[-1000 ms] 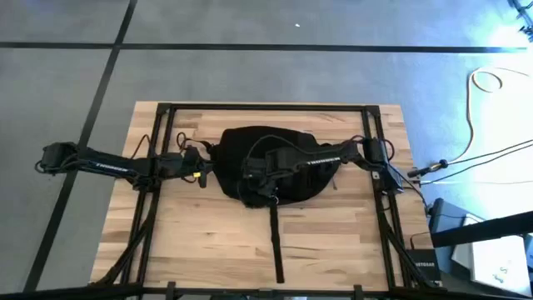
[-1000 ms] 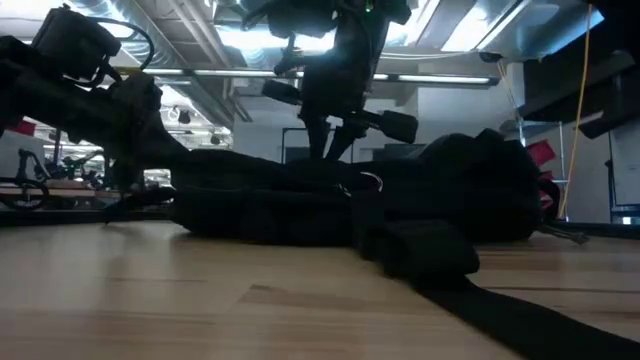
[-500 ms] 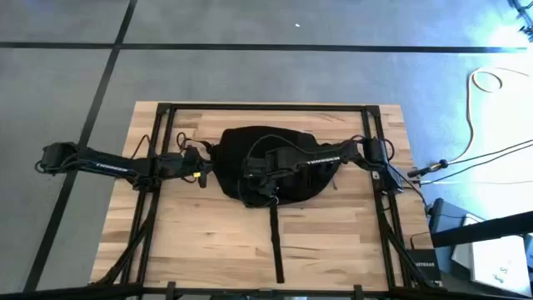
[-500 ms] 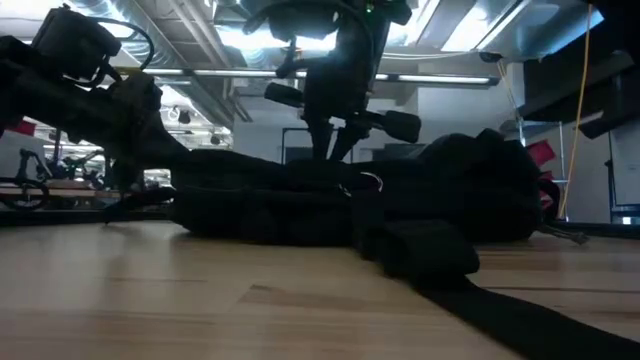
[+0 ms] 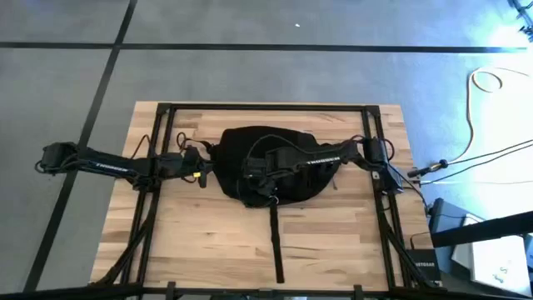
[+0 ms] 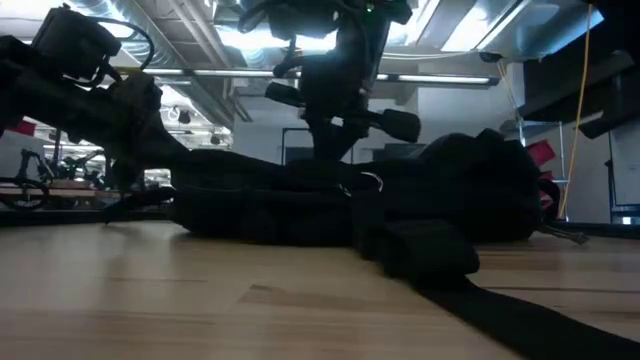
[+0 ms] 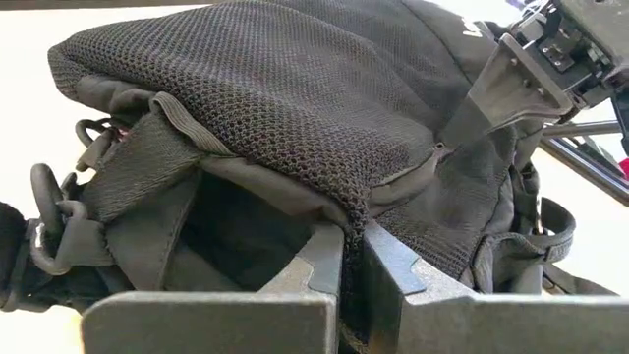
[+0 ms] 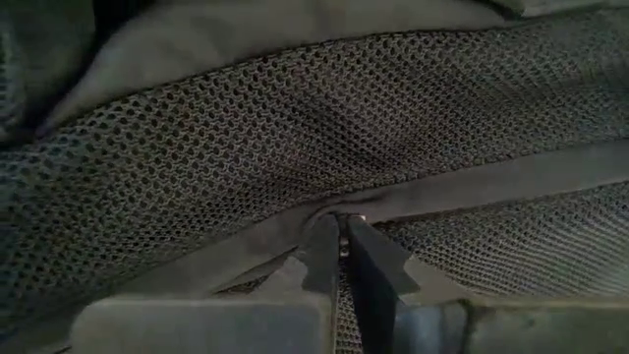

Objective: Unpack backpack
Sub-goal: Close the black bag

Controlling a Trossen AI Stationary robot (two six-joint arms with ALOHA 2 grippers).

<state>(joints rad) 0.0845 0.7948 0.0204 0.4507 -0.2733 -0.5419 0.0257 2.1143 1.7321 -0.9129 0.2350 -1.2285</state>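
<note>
At table centre, toward twelve o'clock: black backpack (image 5: 271, 162) lying flat, long axis running nine to three. Left gripper (image 7: 352, 258) at its nine o'clock edge, pinched shut on mesh fabric. Right gripper (image 8: 339, 251) directly atop the middle, reaching in from three o'clock, clamped on a seam fold.

This is a robotics lab or industrial workshop. The wooden table (image 5: 333, 233) stands on a grey floor (image 5: 250, 75) marked with dark tape lines (image 5: 250, 47), and a black metal frame (image 5: 266, 107) for the 2 arms runs around its top. Loose cables (image 5: 479, 125) trail over the floor beside the table. The low view looks into a big open hall with bare ceiling ducts and beams (image 6: 200, 40), strip lights (image 6: 450, 30), and red signs (image 6: 540, 152) farther back.
</note>
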